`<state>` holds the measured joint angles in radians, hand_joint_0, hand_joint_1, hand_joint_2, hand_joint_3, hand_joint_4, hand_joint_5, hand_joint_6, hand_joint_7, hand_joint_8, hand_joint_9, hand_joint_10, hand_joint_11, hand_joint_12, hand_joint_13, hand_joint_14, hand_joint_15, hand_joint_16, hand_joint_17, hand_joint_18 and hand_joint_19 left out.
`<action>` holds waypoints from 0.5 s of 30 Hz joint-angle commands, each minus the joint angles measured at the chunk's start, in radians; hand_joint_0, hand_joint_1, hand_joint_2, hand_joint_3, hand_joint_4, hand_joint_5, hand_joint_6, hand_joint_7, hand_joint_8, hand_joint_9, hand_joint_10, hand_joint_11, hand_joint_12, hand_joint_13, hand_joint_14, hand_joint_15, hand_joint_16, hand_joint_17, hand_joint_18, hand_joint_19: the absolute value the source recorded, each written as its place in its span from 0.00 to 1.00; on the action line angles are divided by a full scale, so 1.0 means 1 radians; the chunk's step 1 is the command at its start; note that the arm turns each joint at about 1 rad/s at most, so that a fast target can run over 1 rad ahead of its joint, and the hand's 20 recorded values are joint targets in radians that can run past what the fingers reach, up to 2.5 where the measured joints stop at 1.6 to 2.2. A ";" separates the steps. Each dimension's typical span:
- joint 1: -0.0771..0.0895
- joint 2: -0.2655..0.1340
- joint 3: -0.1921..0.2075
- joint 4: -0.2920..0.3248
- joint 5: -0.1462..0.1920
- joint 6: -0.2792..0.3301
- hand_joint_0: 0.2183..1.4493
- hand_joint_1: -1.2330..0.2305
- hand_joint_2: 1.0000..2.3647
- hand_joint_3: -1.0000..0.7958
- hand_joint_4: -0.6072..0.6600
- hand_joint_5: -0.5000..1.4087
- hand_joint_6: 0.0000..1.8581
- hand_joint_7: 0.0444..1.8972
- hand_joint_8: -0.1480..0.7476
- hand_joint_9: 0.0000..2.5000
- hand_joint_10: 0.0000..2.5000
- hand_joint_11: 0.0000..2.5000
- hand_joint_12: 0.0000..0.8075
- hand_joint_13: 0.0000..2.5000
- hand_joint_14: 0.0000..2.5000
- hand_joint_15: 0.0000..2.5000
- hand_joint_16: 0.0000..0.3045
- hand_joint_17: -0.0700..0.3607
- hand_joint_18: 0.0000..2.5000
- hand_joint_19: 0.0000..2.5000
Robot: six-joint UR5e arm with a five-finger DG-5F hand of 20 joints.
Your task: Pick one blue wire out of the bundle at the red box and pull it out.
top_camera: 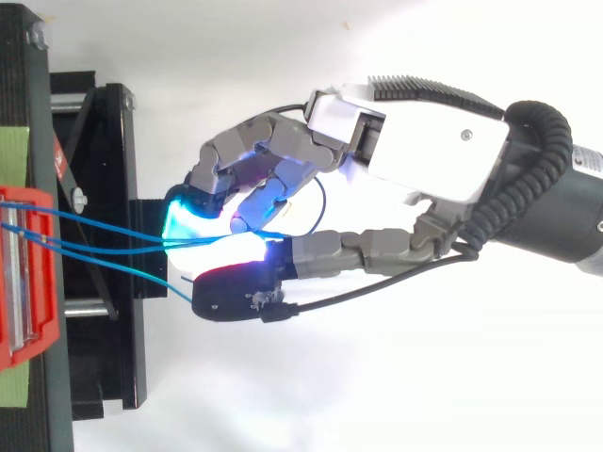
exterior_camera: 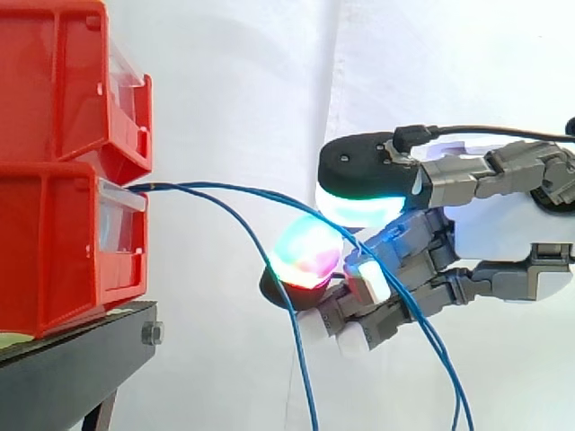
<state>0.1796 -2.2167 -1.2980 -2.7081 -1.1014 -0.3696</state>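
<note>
Several thin blue wires [exterior_camera: 225,190] come out of the front of the lower red bin [exterior_camera: 54,251] and run right toward my hand [exterior_camera: 503,224]. In the top view the wires [top_camera: 104,235] leave the red bin [top_camera: 28,282] and end in the glow between my fingertips [top_camera: 184,212]. My fingers are curled, with the thumb pad [exterior_camera: 359,205] above and a glowing fingertip [exterior_camera: 305,251] below. One blue wire passes between them and hangs down in front of the hand. Another wire droops in front of the fingers toward the bottom edge.
A second red bin [exterior_camera: 54,81] is stacked on the lower one. Both rest on a black stand [exterior_camera: 72,368] at the left, with its frame [top_camera: 104,188] below the wires. A white curtain hangs behind.
</note>
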 commanded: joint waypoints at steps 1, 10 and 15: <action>0.000 0.000 0.000 0.001 0.000 0.000 0.30 0.38 0.01 0.46 0.66 0.18 0.46 0.36 0.51 0.42 0.01 0.33 0.49 0.28 0.01 0.17 0.20 0.48 0.23 0.22; 0.000 0.000 0.009 0.001 -0.003 0.000 0.31 0.38 0.01 0.49 0.67 0.18 0.47 0.35 0.52 0.43 0.01 0.33 0.51 0.28 0.01 0.17 0.21 0.50 0.24 0.22; 0.000 0.002 0.011 0.001 -0.003 0.000 0.32 0.31 0.01 0.46 0.66 0.17 0.47 0.35 0.50 0.41 0.01 0.34 0.48 0.27 0.01 0.17 0.19 0.47 0.22 0.23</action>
<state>0.1795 -2.2160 -1.2878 -2.7074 -1.1043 -0.3697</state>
